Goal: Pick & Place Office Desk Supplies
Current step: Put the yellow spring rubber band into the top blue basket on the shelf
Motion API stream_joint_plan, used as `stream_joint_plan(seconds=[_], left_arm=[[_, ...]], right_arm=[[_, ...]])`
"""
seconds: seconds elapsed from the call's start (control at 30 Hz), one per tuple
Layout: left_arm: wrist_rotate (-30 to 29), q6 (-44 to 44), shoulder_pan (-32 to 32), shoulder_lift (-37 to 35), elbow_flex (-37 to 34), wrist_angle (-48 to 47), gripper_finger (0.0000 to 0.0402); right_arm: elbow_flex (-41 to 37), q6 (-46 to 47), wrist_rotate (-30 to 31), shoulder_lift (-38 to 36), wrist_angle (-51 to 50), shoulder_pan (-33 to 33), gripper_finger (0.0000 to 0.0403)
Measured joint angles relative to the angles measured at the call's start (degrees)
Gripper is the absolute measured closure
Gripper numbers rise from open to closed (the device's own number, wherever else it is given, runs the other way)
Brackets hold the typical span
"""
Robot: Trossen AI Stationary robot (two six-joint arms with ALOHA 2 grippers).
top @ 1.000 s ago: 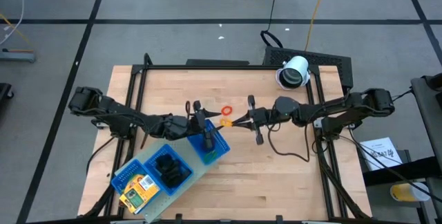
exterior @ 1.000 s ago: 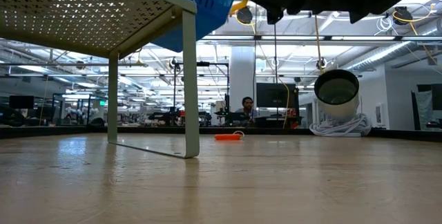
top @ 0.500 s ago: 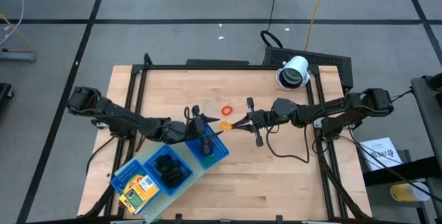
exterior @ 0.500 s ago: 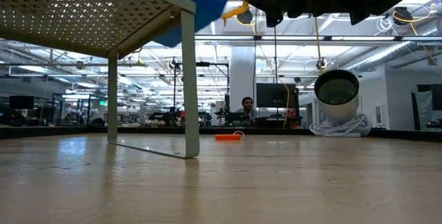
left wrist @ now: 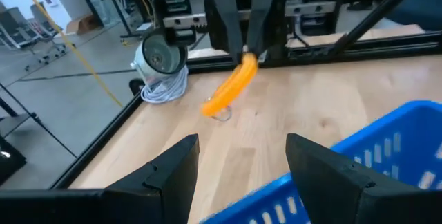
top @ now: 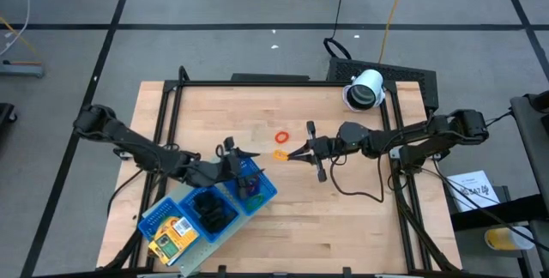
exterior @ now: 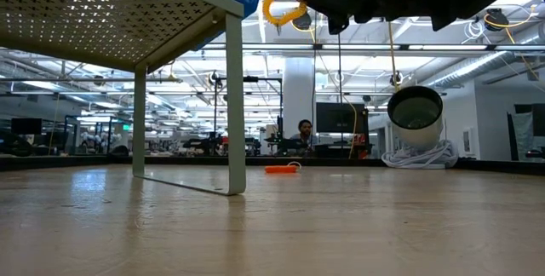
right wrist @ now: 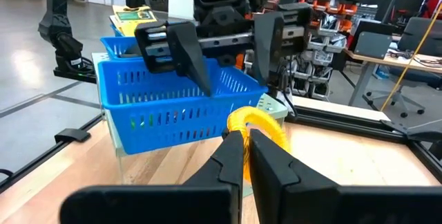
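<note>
We see the right gripper (top: 289,154) near the middle of the desk, raised off the wood, its fingers pinched together on a yellow ring (top: 280,154) that hangs in the air between the two arms. A red ring (top: 280,136) lies flat on the desk just beyond it, toward the far edge. The left gripper (top: 233,153) sits over the end compartment of the blue tray (top: 154,219) nearest the desk's centre, with its fingers spread wide and nothing between them. The tray stands on a perforated shelf near the front left corner; its middle compartment holds black clips (top: 211,208), the compartment nearest that corner holds yellow packs (top: 171,236), and small coloured pieces show in the end compartment. A white cylinder (top: 365,89) rests by the far right corner.
</note>
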Motion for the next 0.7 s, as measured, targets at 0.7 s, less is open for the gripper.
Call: stream_joint_plan(seconds=[0.7], left_arm=[[1.65, 9.24, 2.35, -2.21, 0.11, 9.89, 0.0174]], right_arm=[[0.64, 2.14, -2.84, 0.00, 6.12, -0.04, 0.0399]])
